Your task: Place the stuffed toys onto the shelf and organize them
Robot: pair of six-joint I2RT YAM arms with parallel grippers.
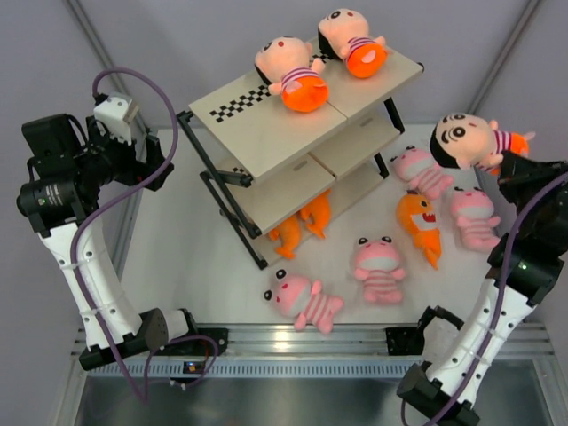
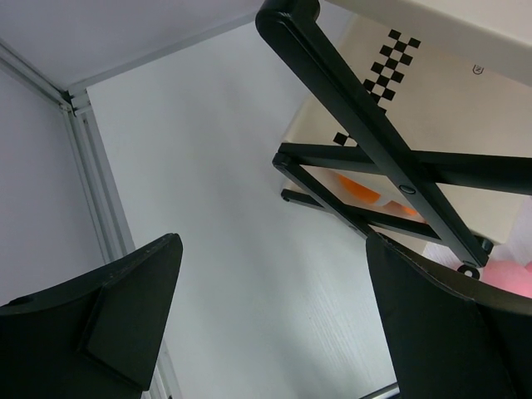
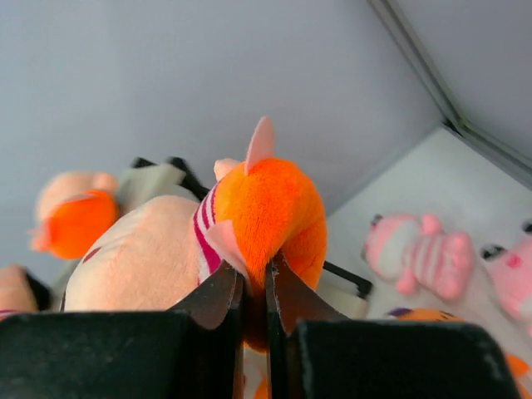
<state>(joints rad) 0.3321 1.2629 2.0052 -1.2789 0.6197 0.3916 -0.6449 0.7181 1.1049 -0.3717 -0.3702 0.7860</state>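
the right hand [image 3: 266,283] is pinching a doll [image 1: 466,140] by its orange bottom, holding it high, likely to clear the shelf [image 1: 257,124]; the left hand [image 2: 273,249] is gaping wide.

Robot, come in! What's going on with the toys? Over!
Right end effector shut on doll, right of shelf. Left end effector open, empty. Two more dolls on shelf top. Nothing seen blocking the way.

2 dolls [image 1: 288,71] are up on top of the shelf [image 1: 266,133]. 5 animals [image 1: 380,266] lie on the surface [image 1: 177,240], right and front of it.
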